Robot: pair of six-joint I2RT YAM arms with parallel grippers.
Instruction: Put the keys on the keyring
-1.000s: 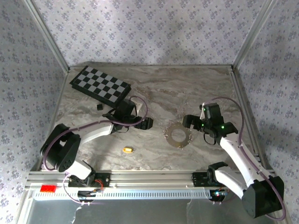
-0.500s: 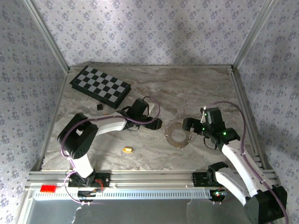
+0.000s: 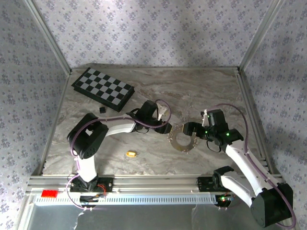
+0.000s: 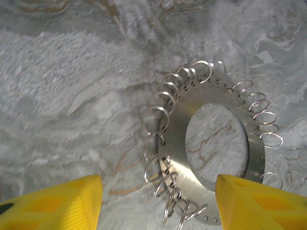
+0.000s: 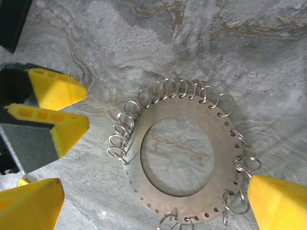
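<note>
Table: grey marbled top (image 3: 158, 91), patterned walls around it.
Checkerboard: black-and-white board (image 3: 102, 87) at the far left of the table.
Right gripper (image 5: 153, 191): yellow fingers spread wide, one either side of the keyring, holding nothing.
Left gripper (image 5: 72, 108): just beside the keyring's left edge, jaws partly apart and empty.
Keyring: flat silver disc (image 5: 225, 158) with a round hole, lying flat mid-table – small wire rings fanned round its rim.
Key: small gold piece (image 3: 132, 154) on the table – nearer the front edge, well apart from the keyring.
</note>
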